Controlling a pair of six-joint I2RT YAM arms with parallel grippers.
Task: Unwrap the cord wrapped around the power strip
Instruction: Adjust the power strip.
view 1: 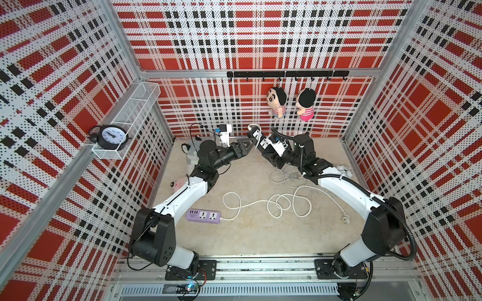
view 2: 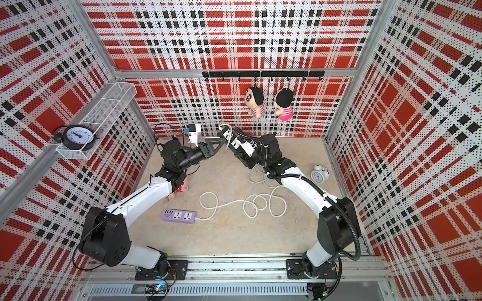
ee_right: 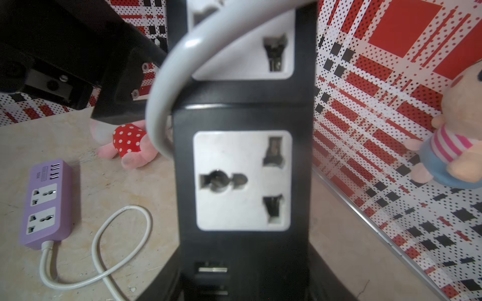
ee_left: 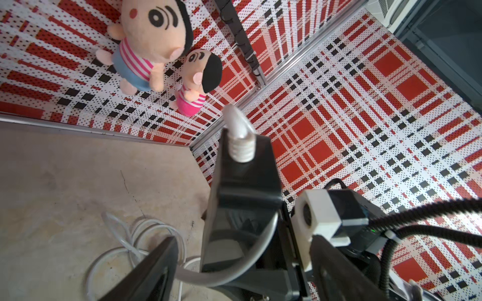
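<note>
The black power strip (view 1: 257, 135) with white sockets is held up in the air near the back wall, my right gripper (view 1: 271, 149) shut on its lower end. In the right wrist view the strip (ee_right: 242, 179) fills the middle and its jaws hug both sides. The grey-white cord (ee_right: 167, 104) leaves the strip's top end (ee_left: 241, 146) and curves down one side. My left gripper (view 1: 250, 148) stands open just left of the strip, and the cord (ee_left: 247, 260) runs across between its fingers (ee_left: 156, 268). More of this cord lies in loops on the floor (view 1: 284, 174).
A purple power strip (view 1: 203, 216) lies on the floor in front, its white cord (view 1: 276, 206) spread in loose loops. Two plush dolls (view 1: 276, 101) hang on the back wall. A pink plush (view 2: 178, 189) lies under the left arm and a white alarm clock (view 2: 319, 174) stands at the right.
</note>
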